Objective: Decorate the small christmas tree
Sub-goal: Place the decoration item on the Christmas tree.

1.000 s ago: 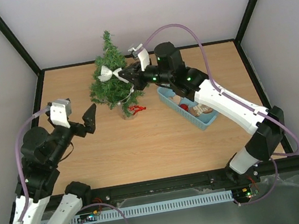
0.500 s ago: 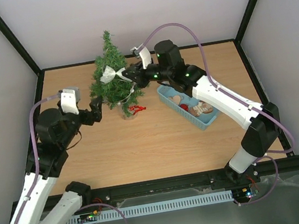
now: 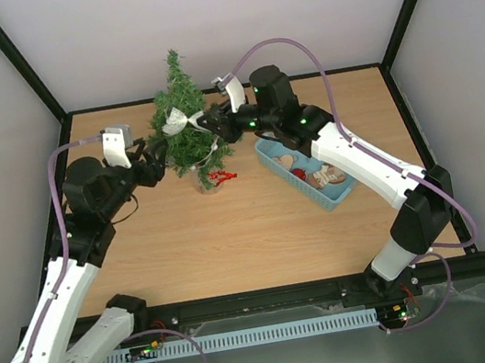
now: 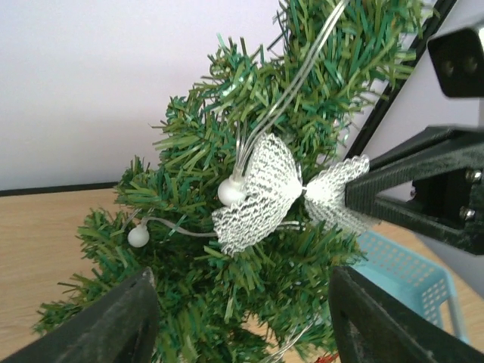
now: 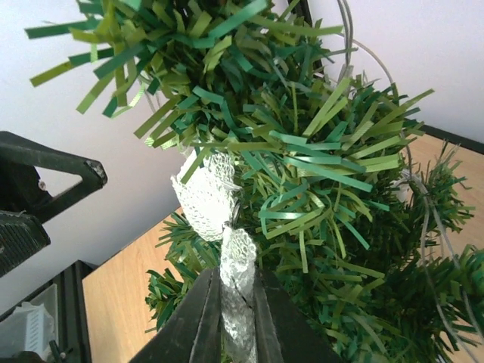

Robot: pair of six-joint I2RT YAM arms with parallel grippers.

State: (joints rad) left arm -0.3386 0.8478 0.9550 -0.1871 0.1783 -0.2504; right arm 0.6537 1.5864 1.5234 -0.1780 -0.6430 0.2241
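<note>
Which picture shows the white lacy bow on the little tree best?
The left wrist view: the white lace bow shows nearly whole, both loops spread against the small christmas tree. The right wrist view sees it edge-on, pinched in the right gripper and partly behind needles. The top view shows only a small white speck.

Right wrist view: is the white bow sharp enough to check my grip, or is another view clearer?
Right wrist: white mesh bow sharp, slightly bright, pinched by the right gripper; small green christmas tree crowds the frame. Left wrist: weave crisp, no glare, clearest. Top external: evenly lit, bow tiny.
</note>
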